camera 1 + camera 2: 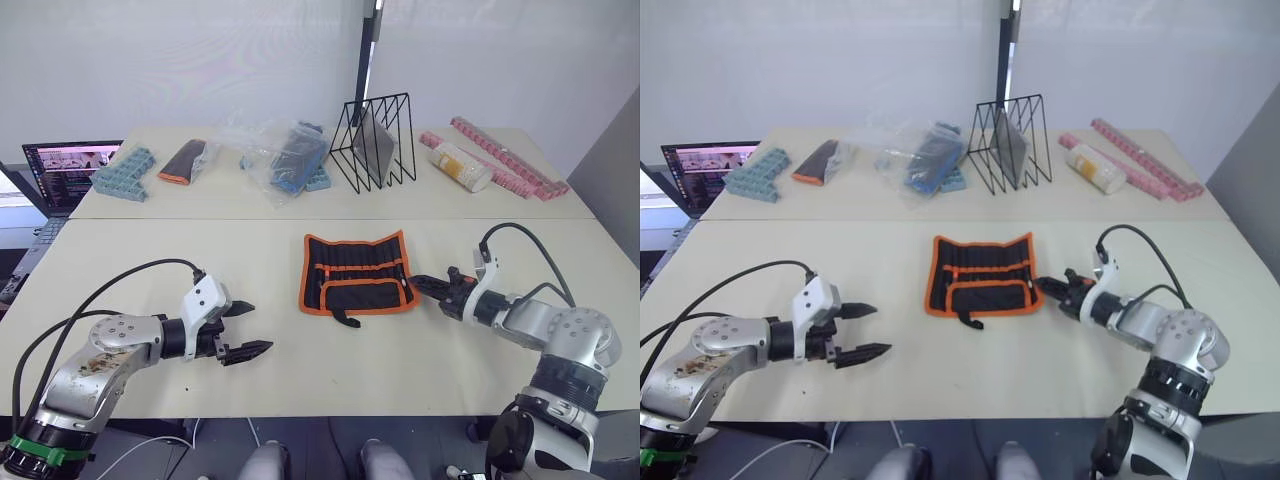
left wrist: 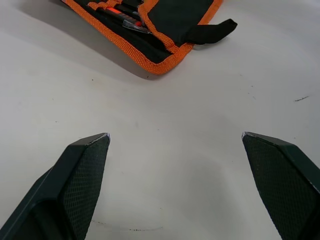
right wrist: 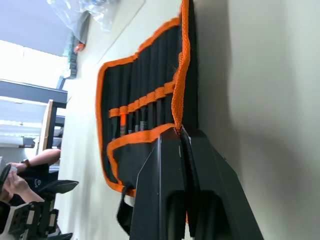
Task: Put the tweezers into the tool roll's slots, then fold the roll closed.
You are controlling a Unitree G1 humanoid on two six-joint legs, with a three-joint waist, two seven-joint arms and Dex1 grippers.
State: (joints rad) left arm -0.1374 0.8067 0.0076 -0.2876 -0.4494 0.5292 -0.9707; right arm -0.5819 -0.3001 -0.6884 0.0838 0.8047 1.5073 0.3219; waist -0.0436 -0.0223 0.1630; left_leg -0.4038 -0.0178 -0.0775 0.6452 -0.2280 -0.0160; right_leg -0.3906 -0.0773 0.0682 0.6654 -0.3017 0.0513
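Black fingers of the right gripper (image 1: 418, 283) are pressed together on the orange edging at the roll's (image 1: 357, 270) right edge, at the corner where the lower flap meets the side; the right wrist view shows the trim pinched between the two pads. No brand, label or legible writing shows on the roll or on either gripper.

Well to the left, the left gripper (image 1: 250, 329) sits low over the bare table (image 1: 140, 250) near its front edge, fingers spread wide apart and holding nothing; the left wrist view has both tips clear of the surface, with the roll's lower left corner and its black strap (image 2: 212, 32) beyond them.

Lying open and flat at the middle of the front table, the roll has its slots (image 3: 145, 107) running across the inner face under an orange band. Slim dark tweezers (image 2: 131, 20) appear to sit in those pockets, though how many I cannot tell.

On the rear table stand a black wire rack (image 1: 375, 140), a clear plastic bag (image 1: 275, 155) over blue items, teal blocks (image 1: 125, 172) and a dark orange-tipped case (image 1: 183, 162) toward the left end, a pale cylinder (image 1: 460, 165) and pink strips (image 1: 510, 155) toward the right. A laptop (image 1: 65, 170) stands off the left edge, its screen text too small to read.
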